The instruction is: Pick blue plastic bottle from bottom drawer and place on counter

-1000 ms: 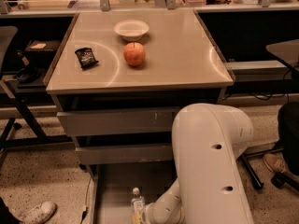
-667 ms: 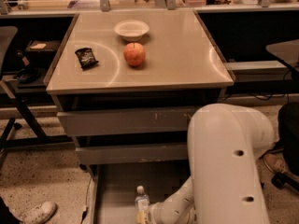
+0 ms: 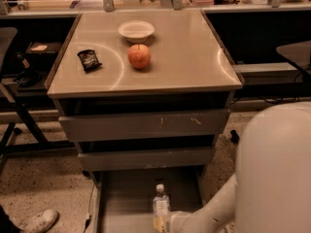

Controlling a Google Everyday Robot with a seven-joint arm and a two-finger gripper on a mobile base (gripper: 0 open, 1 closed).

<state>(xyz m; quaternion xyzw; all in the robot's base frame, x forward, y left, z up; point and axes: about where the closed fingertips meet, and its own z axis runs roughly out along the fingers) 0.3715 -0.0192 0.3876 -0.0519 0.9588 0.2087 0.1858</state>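
Camera view. Position: the bottle [image 3: 161, 208] is held upright, cap up, above the floor of the drawer [image 3: 124, 198]. The tool [image 3: 167, 222] sits at the bottle's lower right side, at the end of the white arm [image 3: 218, 210], which extends from the right of the bottle. The tool is closed on the bottle.

Handling, by judgement: the bottle is small, thin-walled plastic. Expect it to be light, easy to dent under a hard squeeze, and smooth enough to slip or twist. Its fill level cannot be told. Hold it across the body, on the label band below the shoulder, not on the cap. Use moderate force and keep the bottle upright.

Edges and room:
- Low drawer walls run to the left and right of the bottle, and bare floor lies below it.
- The upper drawers [image 3: 146, 125] present their fronts just behind and above the bottle.
- The tabletop [image 3: 189, 57] lies higher, beyond the bottle, with its thin front edge facing the camera.
- The lift probably needs to rise in front of these fronts and that edge before going over.
- An apple [image 3: 139, 56], a bowl [image 3: 136, 30] and a packet [image 3: 89, 60] sit above and left of the bottle.
- The bare tabletop above and right of the bottle looks the roomier spot to set it down.
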